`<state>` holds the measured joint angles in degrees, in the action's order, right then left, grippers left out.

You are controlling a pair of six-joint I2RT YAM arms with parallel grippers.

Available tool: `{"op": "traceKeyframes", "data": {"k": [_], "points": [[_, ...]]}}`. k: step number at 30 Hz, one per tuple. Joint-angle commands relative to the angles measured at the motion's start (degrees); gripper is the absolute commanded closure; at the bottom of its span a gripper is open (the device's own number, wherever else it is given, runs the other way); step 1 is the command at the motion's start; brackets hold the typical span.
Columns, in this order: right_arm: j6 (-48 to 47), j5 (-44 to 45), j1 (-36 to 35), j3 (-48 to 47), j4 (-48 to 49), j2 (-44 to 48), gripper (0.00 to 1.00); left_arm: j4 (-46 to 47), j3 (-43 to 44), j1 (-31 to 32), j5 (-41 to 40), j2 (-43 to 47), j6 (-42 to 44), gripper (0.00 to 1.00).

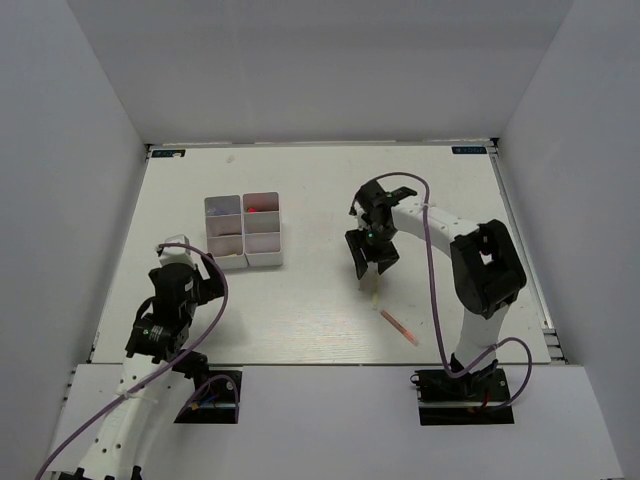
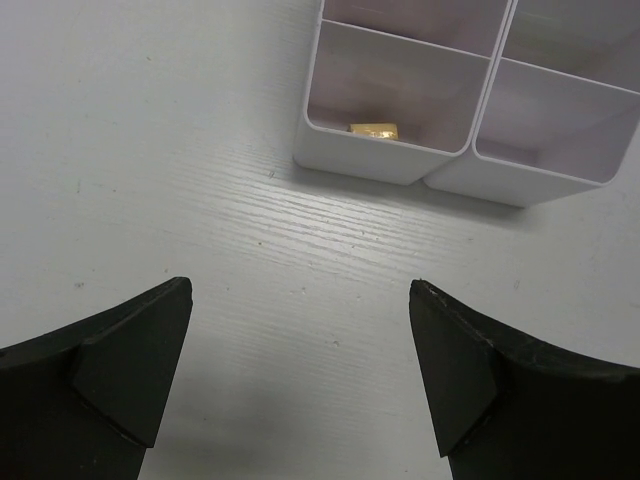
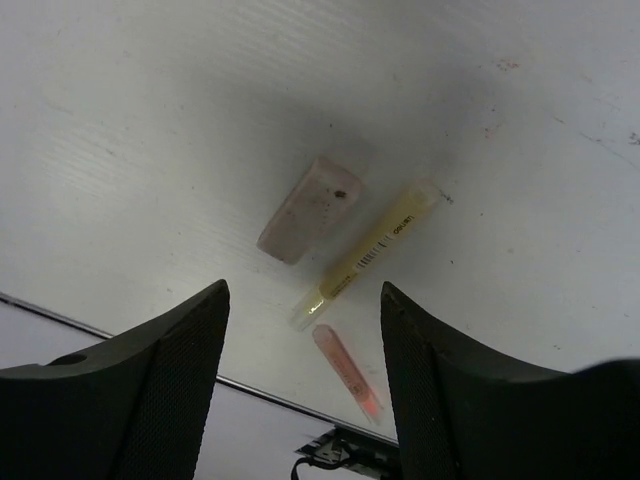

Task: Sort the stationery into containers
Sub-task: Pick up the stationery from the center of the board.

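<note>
The white six-compartment tray (image 1: pixel 243 262) stands left of centre. It holds a red item (image 1: pixel 253 210) at the back and a yellowish piece (image 2: pixel 374 129) in a near compartment (image 2: pixel 400 160). My right gripper (image 1: pixel 372 270) is open and empty, hovering over a pink eraser (image 3: pixel 310 209) and a yellowish pencil (image 3: pixel 365 255), with its jaws either side of them in the right wrist view (image 3: pixel 303 290). A pinkish pencil (image 3: pixel 348 372) lies nearer the front edge and also shows from above (image 1: pixel 399 327). My left gripper (image 1: pixel 200 268) is open and empty (image 2: pixel 300 285), just short of the tray's near corner.
The yellowish pencil also shows from above (image 1: pixel 372 292), just below the right gripper's fingers. The table's front edge (image 3: pixel 120 335) runs close in front of the pencils. White walls enclose the table on three sides.
</note>
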<state>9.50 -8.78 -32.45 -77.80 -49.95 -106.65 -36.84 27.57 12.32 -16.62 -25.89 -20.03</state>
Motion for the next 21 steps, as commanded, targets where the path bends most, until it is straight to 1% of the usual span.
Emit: {"op": "traceKeyframes", "data": {"k": [1, 2, 4, 5, 9, 14, 15, 20, 21], "points": [[4.9, 6.1, -2.0, -1.3, 1.5, -1.9, 0.35, -0.1, 1.1, -0.3, -1.8, 0.3, -0.5, 0.00], [4.9, 6.1, -2.1, -1.6, 1.4, -2.7, 0.35, -0.1, 1.0, -0.3, -1.7, 0.3, -0.6, 0.00], [5.4, 5.5, -2.4, -3.7, 0.6, -5.3, 0.40, 0.0, 0.9, -0.3, -2.1, 0.8, -0.6, 0.00], [5.5, 5.4, -2.6, -4.1, 0.3, -5.8, 0.40, -0.1, 0.9, -0.4, -2.3, 1.0, -0.4, 0.00], [6.5, 5.4, -3.3, -4.2, 1.3, -7.0, 0.47, -0.2, 1.0, -0.3, -2.1, 0.8, -0.5, 0.00], [7.5, 5.5, -3.2, -3.0, 1.8, -8.7, 0.48, -0.1, 1.0, -0.4, -1.9, 0.8, -0.4, 0.00], [7.5, 5.5, -3.2, -2.8, 2.1, -9.0, 0.50, -0.2, 1.0, -0.3, -2.0, 1.2, -0.4, 0.00], [7.6, 7.1, -3.5, -2.5, 2.1, -11.3, 0.63, -0.2, 1.0, -0.3, -2.4, 1.5, -0.5, 0.00], [7.6, 7.4, -3.8, -2.7, 2.1, -11.7, 0.70, -0.1, 0.8, -0.4, -2.3, 1.5, -0.4, 0.00]]}}
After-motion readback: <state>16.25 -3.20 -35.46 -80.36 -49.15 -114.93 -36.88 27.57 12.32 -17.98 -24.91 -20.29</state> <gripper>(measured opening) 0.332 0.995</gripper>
